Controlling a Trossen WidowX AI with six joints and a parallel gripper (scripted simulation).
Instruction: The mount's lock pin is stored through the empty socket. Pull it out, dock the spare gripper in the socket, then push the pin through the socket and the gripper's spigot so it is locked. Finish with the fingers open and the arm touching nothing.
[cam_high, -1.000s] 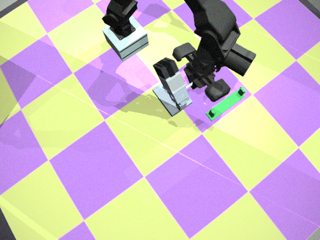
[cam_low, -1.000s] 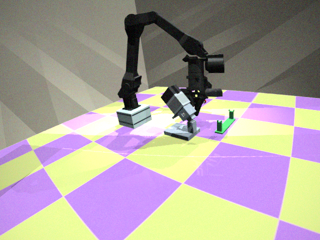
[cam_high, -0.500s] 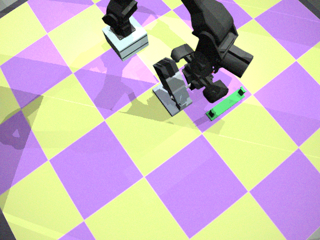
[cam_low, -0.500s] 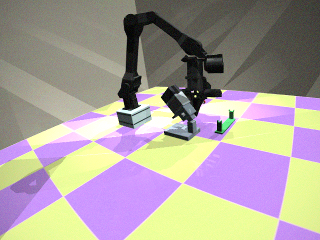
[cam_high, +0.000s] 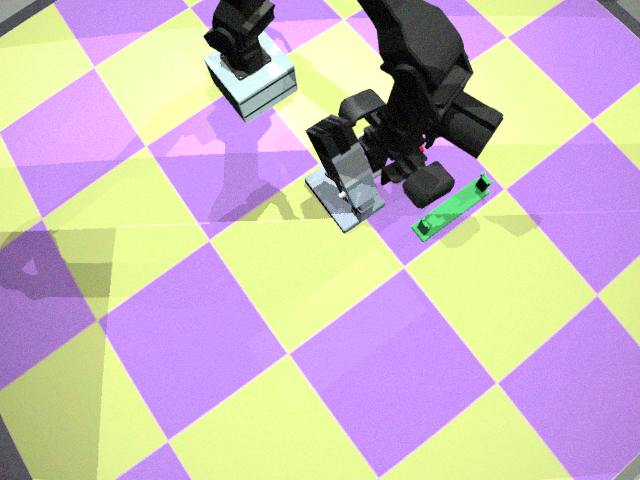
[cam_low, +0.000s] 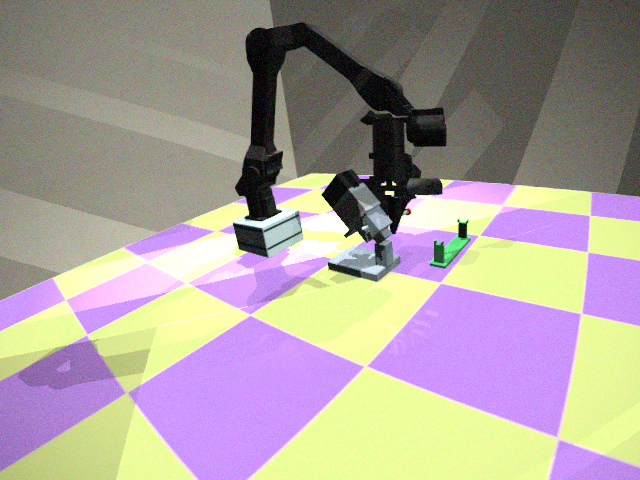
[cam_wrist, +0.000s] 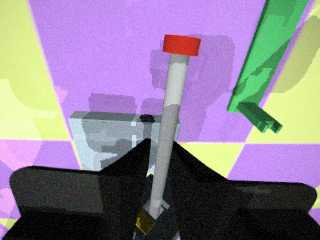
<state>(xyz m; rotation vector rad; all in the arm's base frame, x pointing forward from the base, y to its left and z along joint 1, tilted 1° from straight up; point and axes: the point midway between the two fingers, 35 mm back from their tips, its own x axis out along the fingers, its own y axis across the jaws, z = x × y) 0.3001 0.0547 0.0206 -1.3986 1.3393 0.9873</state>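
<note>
- A pale, box-shaped pedestal (cam_high: 279, 91) (cam_low: 283, 233) with dark seams carries the matte black arm (cam_high: 429, 46) (cam_low: 264, 103).
- Next, the mount's flat grey slab (cam_high: 326, 200) (cam_low: 347, 259) (cam_wrist: 92, 142) lies on the checkered tabletop (cam_high: 330, 413) (cam_low: 465, 372) (cam_wrist: 115, 30).
- The blocky black-and-grey spare gripper (cam_high: 353, 165) (cam_low: 361, 200) leans at a tilt above it.
- The pincer (cam_high: 383, 179) (cam_low: 395, 230) (cam_wrist: 159, 144) is slightly open, its tapered black fingers around the smooth grey pin (cam_high: 421, 148) (cam_low: 407, 211) (cam_wrist: 171, 100); I can't tell whether they touch it.
- The pin's red, disc-shaped head sticks out; its far end points toward the spare gripper.
- Rightmost, a glossy green strip (cam_high: 454, 206) (cam_low: 452, 252) (cam_wrist: 264, 55) has notched uprights at both ends.
</note>
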